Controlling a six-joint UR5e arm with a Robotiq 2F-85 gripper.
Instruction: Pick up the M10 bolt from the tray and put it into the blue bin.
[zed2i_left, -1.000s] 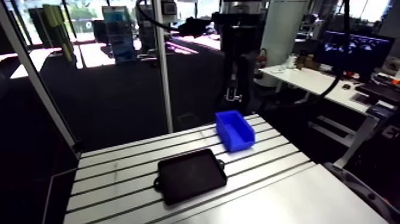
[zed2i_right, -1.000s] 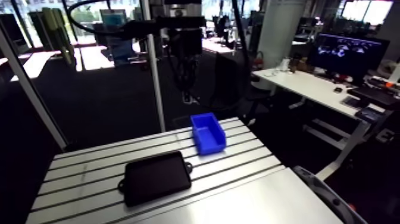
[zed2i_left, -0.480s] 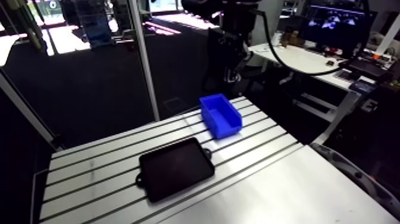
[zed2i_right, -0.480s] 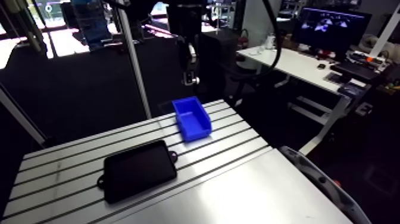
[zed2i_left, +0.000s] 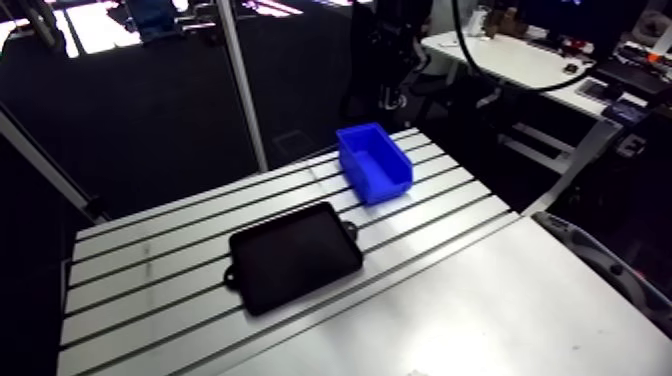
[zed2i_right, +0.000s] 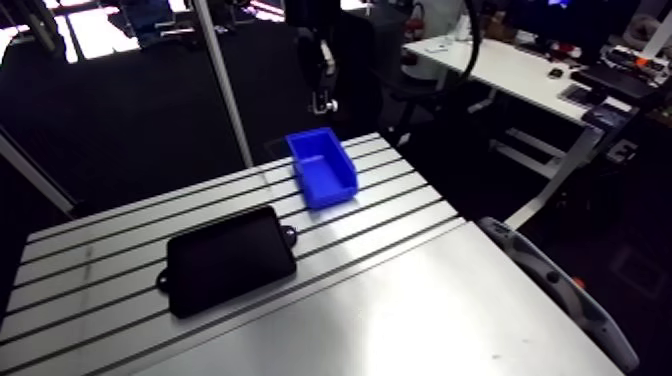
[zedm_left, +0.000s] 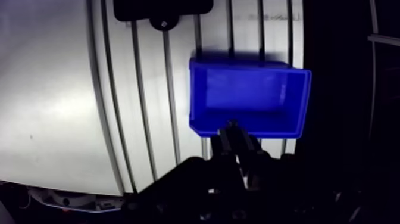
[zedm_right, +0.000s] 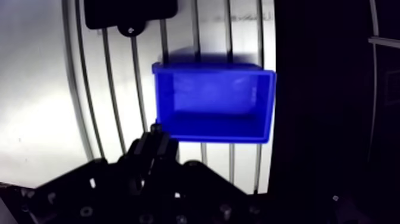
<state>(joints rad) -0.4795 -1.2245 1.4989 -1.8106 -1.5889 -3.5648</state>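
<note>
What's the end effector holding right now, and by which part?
Cannot be told: the end effector hangs dark over the near rim of the blue bin, with no bolt discernible in it.

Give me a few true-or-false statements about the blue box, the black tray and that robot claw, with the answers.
1. The blue bin stands on the slotted aluminium table. True.
2. The black tray lies inside the bin. False: it lies flat on the table beside the bin, apart from it.
3. The bin is heaped with parts. False: in the wrist view nothing shows inside it.
4. The gripper hangs above the table close to the bin, not over the tray. True.
</note>
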